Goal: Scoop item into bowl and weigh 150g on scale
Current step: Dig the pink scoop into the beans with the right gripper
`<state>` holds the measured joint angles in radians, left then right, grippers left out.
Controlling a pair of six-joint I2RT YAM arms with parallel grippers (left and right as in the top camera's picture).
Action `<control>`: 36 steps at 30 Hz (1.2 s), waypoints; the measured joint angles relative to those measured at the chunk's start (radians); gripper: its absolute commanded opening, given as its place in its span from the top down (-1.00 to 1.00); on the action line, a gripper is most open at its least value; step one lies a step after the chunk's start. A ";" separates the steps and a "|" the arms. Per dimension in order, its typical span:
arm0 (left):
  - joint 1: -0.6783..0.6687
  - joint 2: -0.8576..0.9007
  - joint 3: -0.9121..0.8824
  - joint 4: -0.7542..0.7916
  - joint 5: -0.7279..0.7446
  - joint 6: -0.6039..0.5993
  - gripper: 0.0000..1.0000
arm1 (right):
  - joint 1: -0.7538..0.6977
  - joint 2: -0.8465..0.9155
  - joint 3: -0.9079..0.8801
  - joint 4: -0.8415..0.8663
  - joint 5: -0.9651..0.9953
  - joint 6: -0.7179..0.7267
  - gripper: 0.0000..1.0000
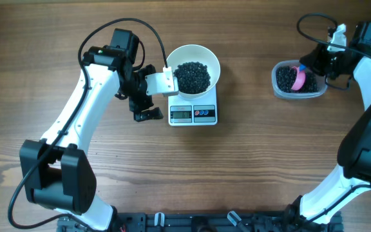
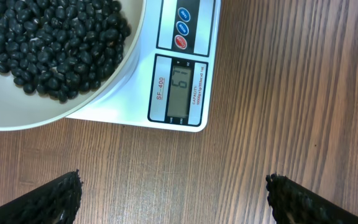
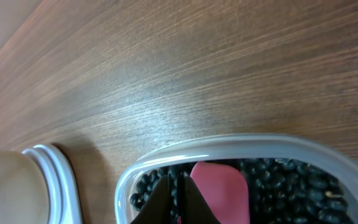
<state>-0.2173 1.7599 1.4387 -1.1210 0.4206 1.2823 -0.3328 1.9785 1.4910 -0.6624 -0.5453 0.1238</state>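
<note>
While beans (image 1: 192,76) sit in the bowl (image 1: 209,58) on the scale (image 1: 193,115), my left hand (image 2: 179,202) hangs released nearby; my right hand (image 3: 178,202), clenched at the scoop (image 3: 219,190) in the tub (image 3: 241,144), probably owes another small scoopful.

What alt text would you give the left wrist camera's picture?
A white bowl of black beans sits on a white scale on a wooden table. The open left gripper shows dark fingertips in both bottom corners.
</note>
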 measured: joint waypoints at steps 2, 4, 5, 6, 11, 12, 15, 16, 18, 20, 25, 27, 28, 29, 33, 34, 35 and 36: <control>0.000 0.000 0.000 0.000 0.000 0.000 -1.00 | 0.001 0.000 -0.001 0.011 0.000 0.000 0.92; 0.000 0.000 0.000 0.000 0.000 0.000 -1.00 | 0.002 0.000 -0.004 0.026 -0.005 0.000 0.92; 0.000 0.000 0.000 0.000 0.000 0.000 -1.00 | 0.002 0.000 -0.005 0.031 -0.008 0.001 0.91; 0.000 0.000 0.000 0.000 0.000 0.000 -1.00 | 0.002 0.000 -0.010 0.046 -0.017 0.005 0.91; 0.000 0.000 0.000 0.000 0.000 0.000 -1.00 | -0.037 0.000 -0.016 0.057 -0.052 0.034 0.91; 0.000 0.000 0.000 0.000 0.000 0.000 -1.00 | -0.046 0.000 -0.017 0.057 -0.061 0.037 0.92; 0.000 0.000 0.000 0.000 0.000 0.000 -1.00 | -0.076 0.000 -0.017 0.058 -0.115 0.041 0.91; 0.000 0.000 0.000 0.000 0.000 0.000 -1.00 | -0.088 0.000 -0.017 0.058 -0.139 0.044 0.91; 0.000 0.000 0.000 0.000 0.000 0.000 -1.00 | -0.103 0.000 -0.017 0.057 -0.166 0.051 0.92; 0.000 0.000 0.000 0.000 0.000 0.000 -1.00 | -0.111 0.000 -0.017 0.051 -0.183 0.056 0.91; 0.000 0.000 0.000 0.000 0.000 0.000 -1.00 | -0.128 0.000 -0.017 0.034 -0.199 0.056 0.92; 0.000 0.000 0.000 0.000 0.000 0.000 -1.00 | -0.139 0.000 -0.017 0.034 -0.200 0.056 0.91; 0.000 0.000 0.000 0.000 0.000 0.000 -1.00 | -0.145 0.000 -0.017 0.034 -0.200 0.056 0.91; 0.000 0.000 0.000 0.000 0.000 0.000 -1.00 | -0.155 0.000 -0.017 0.034 -0.200 0.056 0.91; 0.000 0.000 0.000 0.000 0.000 0.000 -1.00 | -0.195 0.000 -0.017 0.034 -0.205 0.056 0.91; 0.000 0.000 0.000 0.000 0.000 0.000 -1.00 | -0.201 0.000 -0.017 0.033 -0.207 0.056 0.91; 0.000 0.000 0.000 0.000 0.000 0.000 -1.00 | -0.209 0.000 -0.017 0.033 -0.212 0.056 0.92; 0.000 0.000 0.000 0.000 0.000 0.000 -1.00 | -0.214 0.000 -0.017 0.033 -0.218 0.056 0.91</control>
<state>-0.2173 1.7599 1.4387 -1.1210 0.4206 1.2823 -0.5472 1.9789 1.4738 -0.6292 -0.7635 0.1795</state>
